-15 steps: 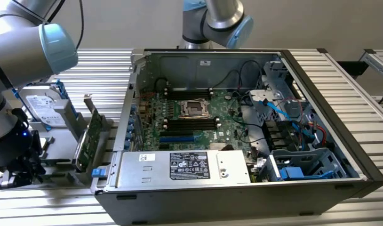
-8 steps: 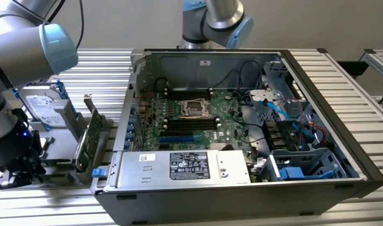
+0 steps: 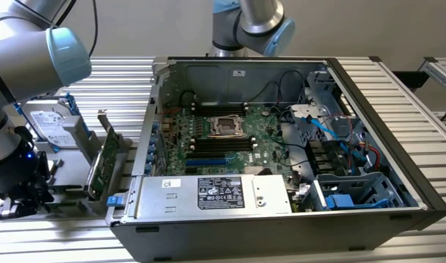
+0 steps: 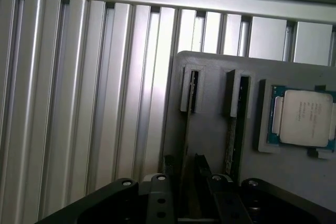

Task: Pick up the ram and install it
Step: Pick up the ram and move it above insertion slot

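**Ram station and open case: stock at this moment**

Wrist view
- Pincer [image 4: 186,174]: fingers [image 4: 169,165] spread, one on each side of the ram, not pressing it.
- Ram [image 4: 187,137]: thin stick seen edge-on, standing in a slotted bracket of the grey holder [image 4: 212,145], running between the fingers.
- Second stick [image 4: 231,145]: edge-on in the neighbouring bracket, just beside the ram and parallel to it.
- Processor chip [image 4: 302,121]: silver lid, lying flat in a recess of the holder, beyond the second stick.
- Tabletop [image 4: 79,103]: ribbed aluminium under the holder.

Exterior view
- Arm [image 3: 33,55]: at the exterior view's left, with the pincer low over the holder.
- Hard drive [image 3: 51,129] and expansion card [image 3: 100,161]: both upright on the holder, left of the case.
- Computer case [image 3: 398,148]: lying open at centre frame, with the motherboard [image 3: 230,137] exposed and the power supply [image 3: 216,194] along its near edge.
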Robot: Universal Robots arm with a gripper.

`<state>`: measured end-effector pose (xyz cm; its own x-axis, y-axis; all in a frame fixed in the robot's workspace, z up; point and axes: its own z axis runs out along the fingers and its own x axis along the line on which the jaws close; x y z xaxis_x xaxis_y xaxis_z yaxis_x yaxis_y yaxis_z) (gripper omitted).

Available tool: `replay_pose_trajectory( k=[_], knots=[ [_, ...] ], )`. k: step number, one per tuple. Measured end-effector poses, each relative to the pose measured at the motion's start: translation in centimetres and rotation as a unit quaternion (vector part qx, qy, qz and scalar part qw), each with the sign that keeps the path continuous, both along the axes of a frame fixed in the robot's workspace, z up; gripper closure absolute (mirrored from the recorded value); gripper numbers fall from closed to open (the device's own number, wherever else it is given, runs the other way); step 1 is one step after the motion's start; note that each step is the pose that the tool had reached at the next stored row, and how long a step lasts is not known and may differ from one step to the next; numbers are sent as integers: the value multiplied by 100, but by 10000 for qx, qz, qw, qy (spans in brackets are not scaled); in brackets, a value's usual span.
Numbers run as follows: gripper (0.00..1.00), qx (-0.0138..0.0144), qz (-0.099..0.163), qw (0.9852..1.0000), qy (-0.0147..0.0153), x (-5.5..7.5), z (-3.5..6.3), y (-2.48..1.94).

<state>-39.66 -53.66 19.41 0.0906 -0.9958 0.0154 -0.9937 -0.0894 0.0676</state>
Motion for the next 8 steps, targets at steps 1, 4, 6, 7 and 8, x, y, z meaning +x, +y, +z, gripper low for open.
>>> replay_pose_trajectory(
  k=[1, 4, 6, 7, 8],
  knots=[
    [70, 0, -16, 10000, 1, 1, 0, 0],
    [70, 0, -111, 9999, 4, 3, 0, 0],
    [70, 0, -183, 9998, 4, 4, 0, 0],
    [70, 0, -191, 9998, 4, 4, 0, 0],
    [70, 0, -196, 9998, 4, 4, 0, 0]
  ],
)
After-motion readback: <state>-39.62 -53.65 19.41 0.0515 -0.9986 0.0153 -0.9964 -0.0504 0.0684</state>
